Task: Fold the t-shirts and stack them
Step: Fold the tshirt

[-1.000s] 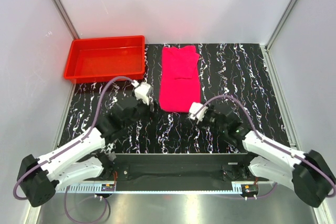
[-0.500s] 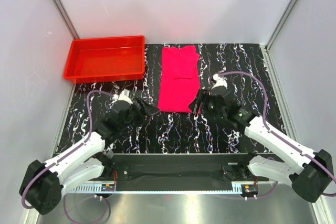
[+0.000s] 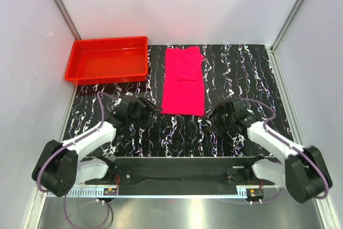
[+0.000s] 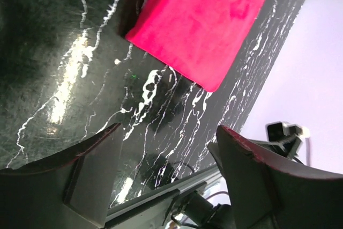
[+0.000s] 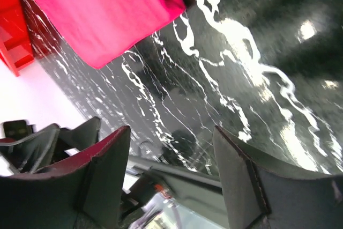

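Top external: spotted magenta t-shirt (image 3: 183, 81) lying flat on desk (image 3: 241, 79), a long narrow strip just right of red tray (image 3: 107, 77). Found left tool (image 4: 169, 130) and right tool (image 5: 171, 130) both spread, gripping nothing, flanking its near hem. Judged cloth soft, light, limp; best pinched at near corners.

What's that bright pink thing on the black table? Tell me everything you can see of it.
It is a magenta-pink t-shirt of soft plain cloth, no print, folded lengthwise into a long narrow strip. It lies flat on the black marbled table, running front to back, to the right of the red tray and apart from it. Its far end is uneven, and a crease crosses its middle. Only the table touches it.
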Action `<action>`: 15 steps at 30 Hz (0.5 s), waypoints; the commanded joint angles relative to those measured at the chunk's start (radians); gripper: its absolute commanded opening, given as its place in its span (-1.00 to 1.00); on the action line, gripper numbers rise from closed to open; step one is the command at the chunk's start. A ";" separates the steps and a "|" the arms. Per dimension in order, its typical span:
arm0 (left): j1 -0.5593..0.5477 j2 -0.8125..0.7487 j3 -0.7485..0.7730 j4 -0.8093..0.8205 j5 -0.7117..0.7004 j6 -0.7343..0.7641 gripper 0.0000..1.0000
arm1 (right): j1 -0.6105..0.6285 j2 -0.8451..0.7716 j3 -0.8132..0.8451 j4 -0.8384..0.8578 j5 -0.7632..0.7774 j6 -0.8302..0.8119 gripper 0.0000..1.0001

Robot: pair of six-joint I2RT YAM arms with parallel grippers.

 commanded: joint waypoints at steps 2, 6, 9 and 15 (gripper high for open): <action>0.048 0.072 -0.001 0.093 0.096 -0.042 0.48 | -0.051 0.135 -0.006 0.201 -0.190 0.085 0.41; 0.067 0.119 0.010 0.121 0.122 -0.036 0.48 | -0.062 0.207 -0.003 0.256 -0.133 0.101 0.34; 0.076 0.129 -0.002 0.159 0.129 -0.025 0.48 | -0.089 0.268 -0.017 0.335 -0.098 0.102 0.20; 0.088 0.167 -0.030 0.250 0.181 -0.010 0.46 | -0.119 0.402 0.009 0.407 -0.071 0.061 0.13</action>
